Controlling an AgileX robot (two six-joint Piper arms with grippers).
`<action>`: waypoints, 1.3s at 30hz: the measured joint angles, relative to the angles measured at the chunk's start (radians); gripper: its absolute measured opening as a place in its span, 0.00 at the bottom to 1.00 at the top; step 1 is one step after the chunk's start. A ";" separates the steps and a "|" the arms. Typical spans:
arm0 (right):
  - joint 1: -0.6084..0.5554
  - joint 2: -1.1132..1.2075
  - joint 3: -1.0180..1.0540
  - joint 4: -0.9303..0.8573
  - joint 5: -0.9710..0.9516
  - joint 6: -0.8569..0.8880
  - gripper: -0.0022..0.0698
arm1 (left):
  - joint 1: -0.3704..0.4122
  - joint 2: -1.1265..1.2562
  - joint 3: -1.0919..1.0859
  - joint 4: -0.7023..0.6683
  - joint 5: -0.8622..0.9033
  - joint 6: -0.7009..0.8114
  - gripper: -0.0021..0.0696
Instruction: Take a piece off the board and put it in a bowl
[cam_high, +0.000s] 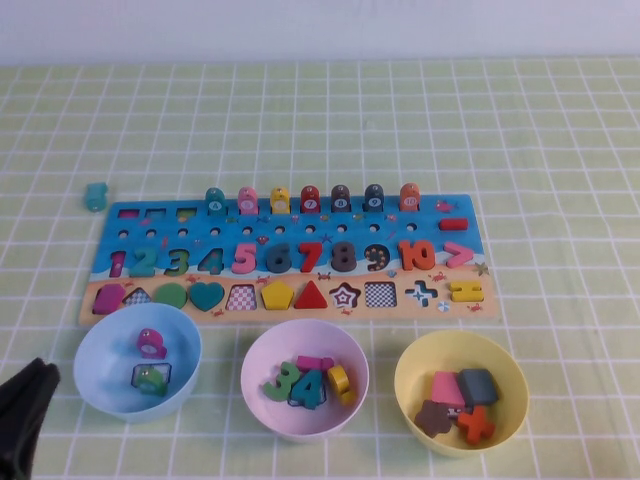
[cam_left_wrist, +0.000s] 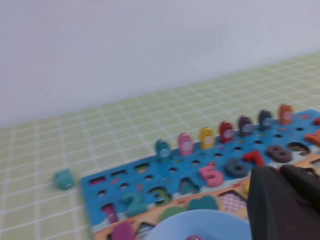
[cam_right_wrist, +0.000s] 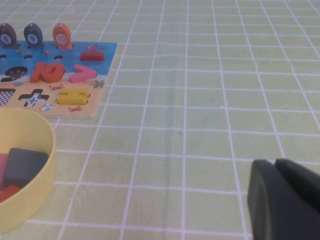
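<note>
The board (cam_high: 160, 235) lies across the middle of the table with numbers, shapes and a row of pegs; it also shows in the left wrist view (cam_left_wrist: 125, 182) and the right wrist view (cam_right_wrist: 105, 65). The pale pink-lilac bowl (cam_high: 300, 425) stands in front of the board, in the middle. The magenta-pink piece (cam_high: 313, 363) lies inside it with a few number pieces. My left gripper (cam_high: 25, 400) is shut and empty at the table's front left corner, beside the blue bowl; its fingers (cam_left_wrist: 290, 200) press together. My right gripper (cam_right_wrist: 275, 167) is shut and empty over bare cloth to the right of the board, out of the high view.
A light blue bowl (cam_high: 100, 385) with two pieces stands front left. A yellow bowl (cam_high: 415, 395) with several pieces stands front right. A teal peg (cam_high: 96, 196) lies on the cloth off the board's far left corner. Green checked cloth covers the table.
</note>
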 joint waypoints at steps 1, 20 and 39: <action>0.000 0.000 0.000 0.000 0.000 0.000 0.01 | 0.031 -0.026 0.018 0.002 0.000 -0.009 0.03; 0.000 0.000 0.000 0.000 0.002 0.000 0.01 | 0.444 -0.306 0.049 0.050 0.364 -0.027 0.03; 0.000 0.000 0.000 0.000 0.002 0.000 0.01 | 0.446 -0.306 0.063 0.050 0.468 -0.027 0.03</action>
